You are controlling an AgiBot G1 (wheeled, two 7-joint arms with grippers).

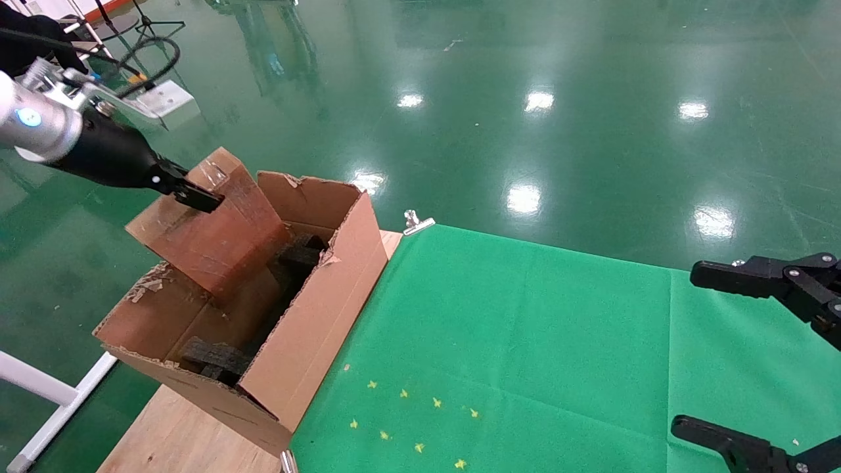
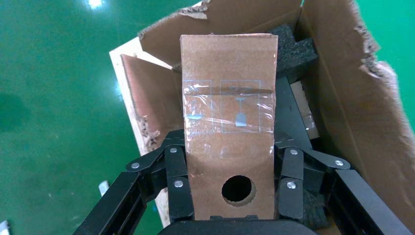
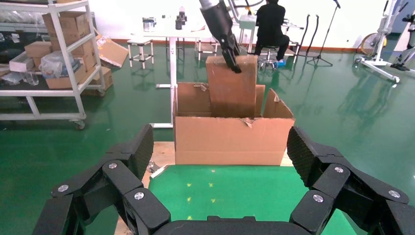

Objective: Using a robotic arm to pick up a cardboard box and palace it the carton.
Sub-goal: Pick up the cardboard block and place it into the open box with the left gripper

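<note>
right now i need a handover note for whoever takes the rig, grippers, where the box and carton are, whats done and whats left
Left gripper: shut on the cardboard box, holding it tilted, lower end already inside the carton.
Right gripper: open, holding nothing, parked over the green cloth at the right.
Carton: on the table's left end, black foam blocks inside.
Done: box picked up and brought into the carton's opening.
Left: lower it fully, release, withdraw the left arm.
</note>
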